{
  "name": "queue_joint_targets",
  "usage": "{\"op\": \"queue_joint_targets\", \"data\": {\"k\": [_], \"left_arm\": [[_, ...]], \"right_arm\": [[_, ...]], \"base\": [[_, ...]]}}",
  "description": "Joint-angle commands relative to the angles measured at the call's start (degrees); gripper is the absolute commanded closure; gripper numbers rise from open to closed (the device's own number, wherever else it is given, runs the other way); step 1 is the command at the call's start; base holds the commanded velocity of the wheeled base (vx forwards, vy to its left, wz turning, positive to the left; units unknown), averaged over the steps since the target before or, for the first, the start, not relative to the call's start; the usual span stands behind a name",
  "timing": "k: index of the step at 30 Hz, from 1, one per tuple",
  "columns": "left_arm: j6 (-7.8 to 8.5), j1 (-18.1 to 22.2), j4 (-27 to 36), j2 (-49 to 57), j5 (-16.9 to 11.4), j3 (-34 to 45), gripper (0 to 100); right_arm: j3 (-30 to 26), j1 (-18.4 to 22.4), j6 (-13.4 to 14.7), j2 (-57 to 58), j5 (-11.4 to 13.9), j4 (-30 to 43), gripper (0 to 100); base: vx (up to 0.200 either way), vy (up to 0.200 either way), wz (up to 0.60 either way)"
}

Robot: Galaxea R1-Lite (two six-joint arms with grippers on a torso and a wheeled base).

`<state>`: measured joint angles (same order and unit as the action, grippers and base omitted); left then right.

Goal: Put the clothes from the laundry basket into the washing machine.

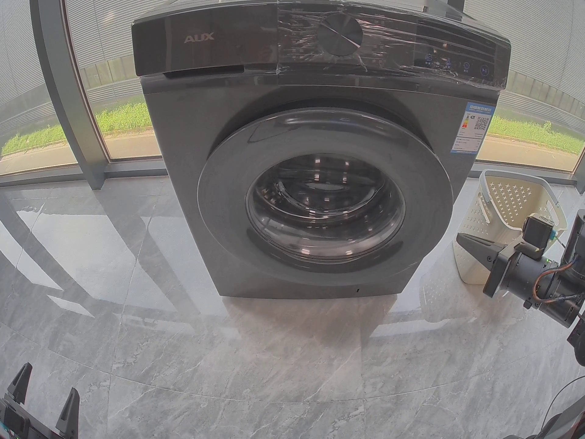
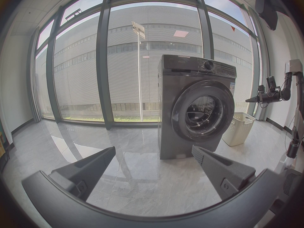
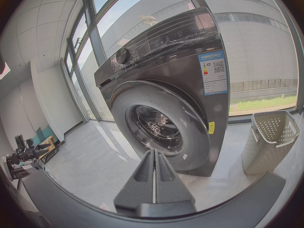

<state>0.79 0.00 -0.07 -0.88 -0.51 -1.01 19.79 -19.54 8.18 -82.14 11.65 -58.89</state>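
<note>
Washing machine (image 1: 323, 92), door (image 1: 325, 208) shut, blue label (image 1: 472, 128)

Glossy grey marble-look tile floor (image 1: 274, 361), with bright sun patches and window reflections on it. Behind it, tall floor-to-ceiling glass windows with dark grey metal frames (image 2: 104, 64). Outside: grey louvred building facade (image 2: 164, 32), green grass strip (image 1: 122, 118), pale lamp pole (image 2: 139, 79). White panel ceiling (image 3: 38, 22), plain white wall (image 3: 55, 102). Far corner: possibly a low wooden table (image 3: 49, 141), too small to tell.
</note>
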Motion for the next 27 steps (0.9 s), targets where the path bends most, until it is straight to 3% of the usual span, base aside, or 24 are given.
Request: {"op": "queue_joint_targets", "data": {"k": [1,12,18,27], "left_arm": [[0.09,0.0,-0.1,0.88,-0.02,0.92,0],[0.35,0.0,-0.01,0.88,-0.02,0.92,0],[0.53,0.0,-0.01,0.88,0.07,0.92,0],[0.44,0.0,-0.01,0.88,0.07,0.92,0]], "right_arm": [[0.08,-0.59,-0.18,-0.74,-0.14,0.01,100],[-2.12,-8.23,-0.36,-0.92,-0.05,-0.08,100],[-2.91,-8.67,-0.36,-1.8,0.04,-1.49,100],[-3.17,-8.67,-0.27,-2.85,0.12,-2.19,100]], "base": [[0.0,0.0,0.0],[0.0,0.0,0.0],[0.0,0.0,0.0],[0.0,0.2,0.0]]}}
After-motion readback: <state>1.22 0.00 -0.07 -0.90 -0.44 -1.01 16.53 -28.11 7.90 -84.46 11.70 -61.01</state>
